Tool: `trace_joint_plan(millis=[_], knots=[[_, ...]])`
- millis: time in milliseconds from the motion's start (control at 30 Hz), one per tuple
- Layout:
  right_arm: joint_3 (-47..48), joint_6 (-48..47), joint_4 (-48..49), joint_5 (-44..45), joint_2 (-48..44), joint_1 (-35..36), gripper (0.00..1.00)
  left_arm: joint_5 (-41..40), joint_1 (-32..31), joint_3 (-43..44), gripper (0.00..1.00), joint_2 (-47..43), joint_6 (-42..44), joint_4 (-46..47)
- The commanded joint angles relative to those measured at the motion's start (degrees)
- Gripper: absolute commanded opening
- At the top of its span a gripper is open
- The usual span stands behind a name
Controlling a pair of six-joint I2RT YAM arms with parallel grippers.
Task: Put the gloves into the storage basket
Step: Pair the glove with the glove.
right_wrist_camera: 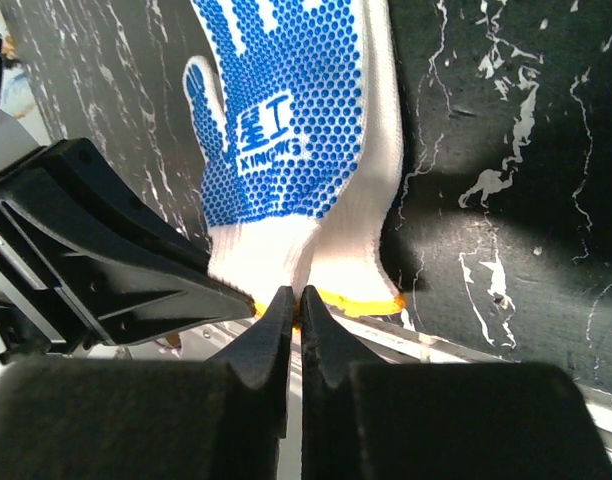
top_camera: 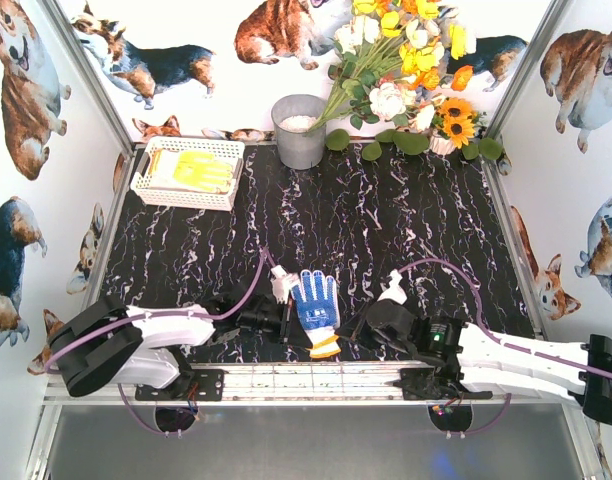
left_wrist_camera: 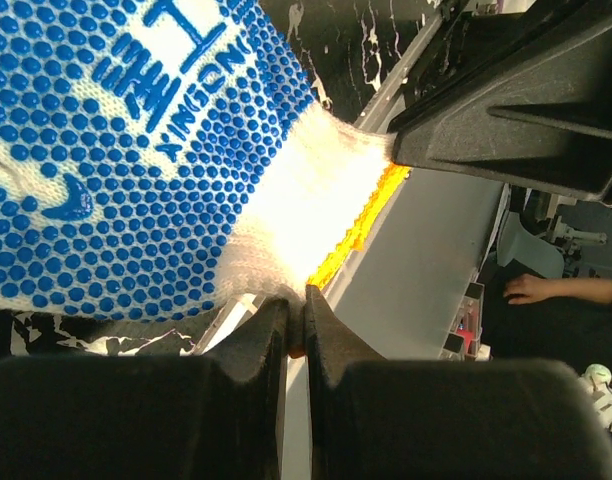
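A white knit glove (top_camera: pixel 317 308) with a blue-dotted palm and orange cuff lies at the table's near edge, fingers pointing away from the arms. My left gripper (top_camera: pixel 289 328) is shut on the left corner of its cuff (left_wrist_camera: pixel 358 222). My right gripper (top_camera: pixel 341 340) is shut on the cuff's edge (right_wrist_camera: pixel 338 300) from the right. The glove (left_wrist_camera: pixel 116 150) fills the upper left of the left wrist view, and it shows palm up in the right wrist view (right_wrist_camera: pixel 286 130). The white lattice storage basket (top_camera: pixel 146 178) stands at the far left with gloves (top_camera: pixel 199 170) showing yellow palm sides inside.
A grey metal bucket (top_camera: pixel 300 131) stands at the back centre beside a bunch of flowers (top_camera: pixel 406 70). A metal rail (top_camera: pixel 316 378) runs along the table's near edge under the glove's cuff. Printed walls close in the left, right and back.
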Motion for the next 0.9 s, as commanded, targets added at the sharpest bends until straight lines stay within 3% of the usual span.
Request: trace_joint_plan(millis=[0,633,867], knots=[[-0.8,1.1,0.0,3.2,1.0,0.7,0.00,-0.3,-0.8,-1.8,0.00,1.3,0.0,0.4],[-2.2,2.7,0.8,3.6,6.7,1.7,0.00,-0.4,-1.7,-2.2,0.06,7.1,-0.4,4.5],[-1.7,2.4,1.3,3.4,8.6,1.7,0.00,-1.9,-1.8,-2.1,0.27,7.2,0.0,2.2]])
